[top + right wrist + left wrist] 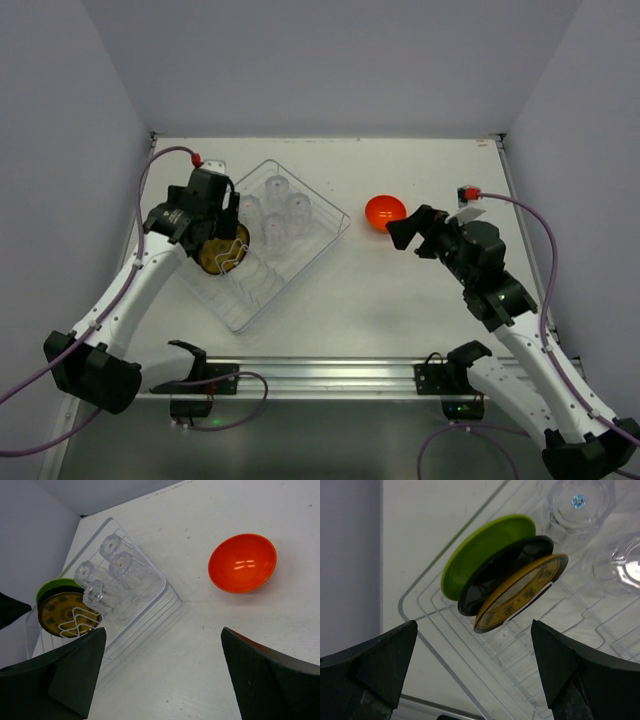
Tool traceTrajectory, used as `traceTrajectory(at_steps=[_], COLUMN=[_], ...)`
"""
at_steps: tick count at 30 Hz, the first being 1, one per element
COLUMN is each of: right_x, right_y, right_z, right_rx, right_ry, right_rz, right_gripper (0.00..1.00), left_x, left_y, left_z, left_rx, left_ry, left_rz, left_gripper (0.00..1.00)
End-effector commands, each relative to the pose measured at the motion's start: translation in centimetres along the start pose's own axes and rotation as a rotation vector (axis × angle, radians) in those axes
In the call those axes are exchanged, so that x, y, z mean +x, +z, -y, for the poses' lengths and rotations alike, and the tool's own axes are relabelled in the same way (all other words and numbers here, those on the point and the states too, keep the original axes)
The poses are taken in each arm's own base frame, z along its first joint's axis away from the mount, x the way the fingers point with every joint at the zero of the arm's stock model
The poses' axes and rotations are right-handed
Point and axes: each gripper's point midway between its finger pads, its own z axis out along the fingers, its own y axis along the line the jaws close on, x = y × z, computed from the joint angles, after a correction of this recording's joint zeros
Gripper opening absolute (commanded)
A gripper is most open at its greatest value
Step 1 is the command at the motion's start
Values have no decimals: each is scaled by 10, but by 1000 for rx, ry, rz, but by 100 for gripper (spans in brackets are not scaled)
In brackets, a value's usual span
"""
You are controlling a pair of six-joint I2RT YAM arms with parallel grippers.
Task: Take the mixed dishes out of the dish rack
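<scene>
The left gripper (474,640) hangs with its jaws spread wide and nothing between them, poised over three plates standing on edge in the dish rack (335,232). The right gripper (163,640) is just as wide open and equally empty, held above bare white table (400,320) to the right of the rack.

The rack, a see-through tray with raised sides and thin ridges, sits turned at an angle on the left half of the table. At its left side the plates lean together in a row: a yellow patterned plate (520,592) is nearest the left wrist camera, a black plate (505,572) is behind it, and the lime-green plate (485,550) is on the far side, with its face turned away. (From the top view only the yellow one shows clearly, since the arm covers much of the stack.)

Farther along, four clear tumblers (122,565) stand close together in a cluster at the far end of the rack, just beside the plates.

The orange-red bowl (242,562) lies outside the rack, open side up on the table to the rack's right. It is just beyond the right gripper's fingertips and apart from them.
</scene>
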Motion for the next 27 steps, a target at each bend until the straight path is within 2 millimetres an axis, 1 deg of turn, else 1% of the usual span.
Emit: traceTrajectory(at_steps=[1, 5, 7, 9, 10, 11, 12, 13, 14, 16, 18, 19, 23, 25, 27], right_x=[0, 7, 6, 2, 4, 6, 4, 5, 7, 9, 13, 14, 20, 22, 21], right_y=[-3, -15, -24, -32, -35, -37, -41, -42, -43, -43, -41, -40, -37, -38, -39], right_z=[-6, 0, 1, -1, -2, -2, -5, -6, -10, -12, -13, -14, -17, -18, -18], right_rx=[-68, -60, -64, -77, -88, -92, -107, -118, -145, -159, -168, -171, -192, -199, -202], right_ry=[-47, -101, -115, -136, -138, -138, -137, -138, -141, -140, -140, -140, -141, -143, -141], right_rz=[27, 11, 18, 38, 33, 31, 41, 41, 35, 29, 8, -2, -33, -39, -34], right_gripper=[98, 98, 98, 98, 98, 98, 98, 98, 97, 96, 95, 95, 93, 92, 92], left_x=[9, 17, 16, 18, 20, 23, 28, 30, 31, 36, 38, 40, 45, 49, 51], left_y=[6, 25, 33, 39, 42, 43, 45, 47, 48, 51, 52, 54, 58, 62, 66], left_z=[8, 28, 32, 30, 31, 31, 33, 33, 33, 30, 28, 29, 31, 31, 30], left_rx=[54, 116, 113, 85, 84, 85, 90, 91, 93, 71, 61, 64, 65, 60, 44], left_ry=[126, 196, 209, 209, 212, 215, 219, 225, 236, 252, 260, 269, 278, 293, 302], left_rz=[6, -47, -45, -40, -48, -61, -72, -77, -78, -90, -90, -97, -109, -128, -141], left_gripper=[100, 99, 97, 97, 95, 90, 88, 85, 76, 69, 65, 61, 58, 54, 54])
